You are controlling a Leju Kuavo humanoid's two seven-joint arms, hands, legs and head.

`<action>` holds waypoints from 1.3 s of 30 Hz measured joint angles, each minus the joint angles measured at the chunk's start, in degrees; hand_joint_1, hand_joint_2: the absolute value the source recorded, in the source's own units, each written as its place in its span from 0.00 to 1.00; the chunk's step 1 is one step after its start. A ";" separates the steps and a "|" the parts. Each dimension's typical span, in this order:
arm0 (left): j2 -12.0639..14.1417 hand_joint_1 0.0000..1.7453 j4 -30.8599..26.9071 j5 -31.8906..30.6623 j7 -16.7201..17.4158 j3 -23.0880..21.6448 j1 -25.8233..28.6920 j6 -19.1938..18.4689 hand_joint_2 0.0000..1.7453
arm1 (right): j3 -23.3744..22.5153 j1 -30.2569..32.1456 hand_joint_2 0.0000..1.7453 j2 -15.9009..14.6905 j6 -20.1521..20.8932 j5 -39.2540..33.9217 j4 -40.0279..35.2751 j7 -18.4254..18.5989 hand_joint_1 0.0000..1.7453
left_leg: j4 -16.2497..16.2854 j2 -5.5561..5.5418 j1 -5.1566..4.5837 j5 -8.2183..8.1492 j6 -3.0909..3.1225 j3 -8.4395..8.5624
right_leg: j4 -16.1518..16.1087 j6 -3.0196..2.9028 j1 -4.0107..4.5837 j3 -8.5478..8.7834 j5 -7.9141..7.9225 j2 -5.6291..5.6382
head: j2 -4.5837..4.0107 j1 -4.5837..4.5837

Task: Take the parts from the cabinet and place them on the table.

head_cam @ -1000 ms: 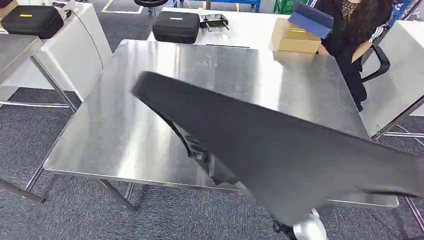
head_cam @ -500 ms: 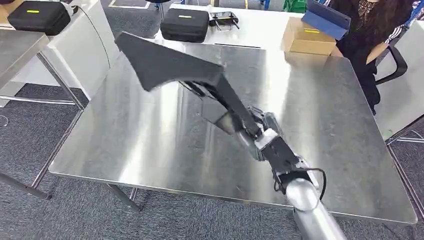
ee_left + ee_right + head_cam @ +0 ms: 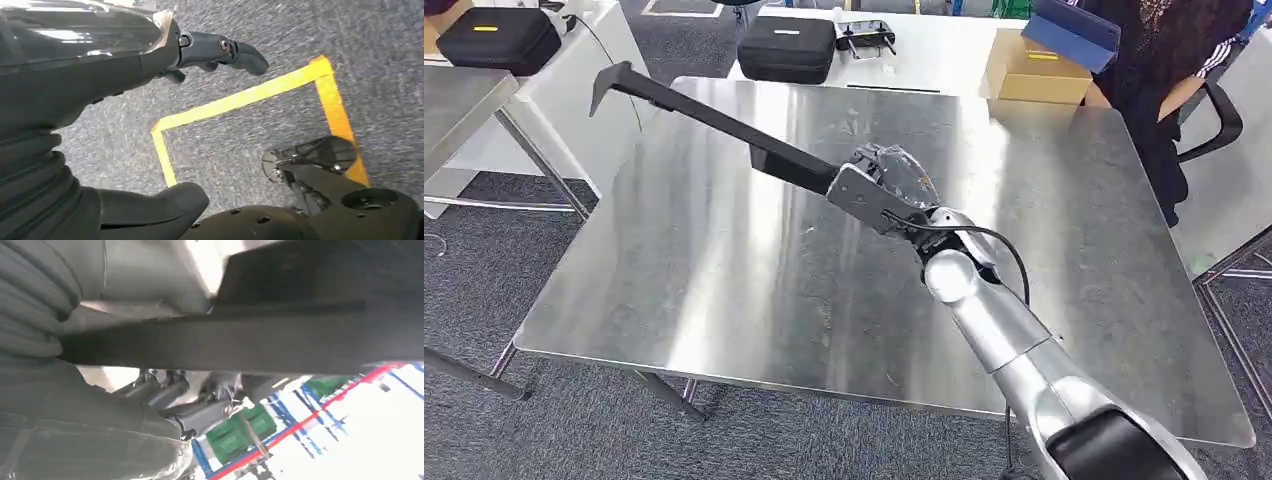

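Observation:
My right hand [image 3: 886,185] holds a long flat black part [image 3: 714,118] over the steel table [image 3: 724,270]. The part reaches from the hand toward the table's far left corner and ends in a small hook past the edge. In the right wrist view the same black part [image 3: 260,340] runs across the picture, with my fingers [image 3: 200,415] curled beside it. My left hand [image 3: 150,45] hangs over the carpet floor, fingers apart and holding nothing.
Two black cases [image 3: 786,45] [image 3: 492,38] and a cardboard box [image 3: 1034,68] sit on white tables beyond the steel one. A person [image 3: 1154,50] sits at the far right on an office chair. Yellow floor tape [image 3: 240,100] lies below my left hand.
My right arm has swung the black part away from the camera and out over the table, turning it edge-on so it now points to the far left corner.

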 joint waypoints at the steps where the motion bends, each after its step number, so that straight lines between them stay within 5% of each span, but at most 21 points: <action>1: 0.02 0.00 0.00 0.00 0.72 0.00 0.02 -0.27 1.00 | 0.59 -1.19 0.00 0.53 -0.15 0.79 1.73 0.85 0.00 | 0.00 0.01 0.00 0.00 -0.01 0.01 | 0.00 0.00 0.00 0.00 0.00 0.00 | 0.00 0.02; 6: 0.33 0.00 0.00 -0.09 1.19 -0.04 0.00 -0.44 1.00 | 2.58 -4.57 0.00 1.49 -0.42 3.55 6.75 2.69 0.00 | 0.00 -0.05 -0.03 -0.02 -0.02 0.00 | -0.07 0.00 -0.02 0.04 -0.01 -0.05 | 0.00 0.02; 7: 0.37 0.00 0.00 -0.09 1.30 -0.04 -0.02 -0.40 0.00 | 2.89 -4.94 0.00 1.49 -0.66 4.01 7.36 2.91 0.00 | 0.00 -0.04 -0.04 -0.02 -0.02 0.00 | -0.10 0.00 -0.02 0.06 -0.01 -0.05 | 0.00 0.04; 29: 0.61 0.00 -0.35 -0.20 1.93 -0.90 -0.09 -0.59 0.00 | 4.53 -5.52 0.00 1.18 -3.19 6.58 11.46 4.05 0.00 | 0.01 -0.01 -0.19 -0.04 -0.02 0.02 | -0.13 0.00 -0.13 0.05 -0.01 -0.05 | 0.00 0.02; 34: 0.61 0.00 -0.37 0.65 0.89 -0.85 -0.08 -0.81 0.00 | 2.13 -3.75 0.00 1.53 0.16 -5.26 9.12 -0.70 0.00 | 0.00 -0.01 -0.19 -0.04 -0.02 0.01 | -0.13 0.00 -0.13 0.06 -0.01 -0.05 | 0.00 0.02; 39: 0.81 0.00 -0.37 2.58 -0.52 -0.50 0.20 -1.71 0.00 | -1.38 0.19 0.00 1.69 3.10 -17.66 -1.68 -2.82 0.00 | 0.08 -0.04 -0.36 -0.19 0.12 -0.01 | -0.20 0.03 -0.38 0.08 0.00 -0.05 | 0.00 0.02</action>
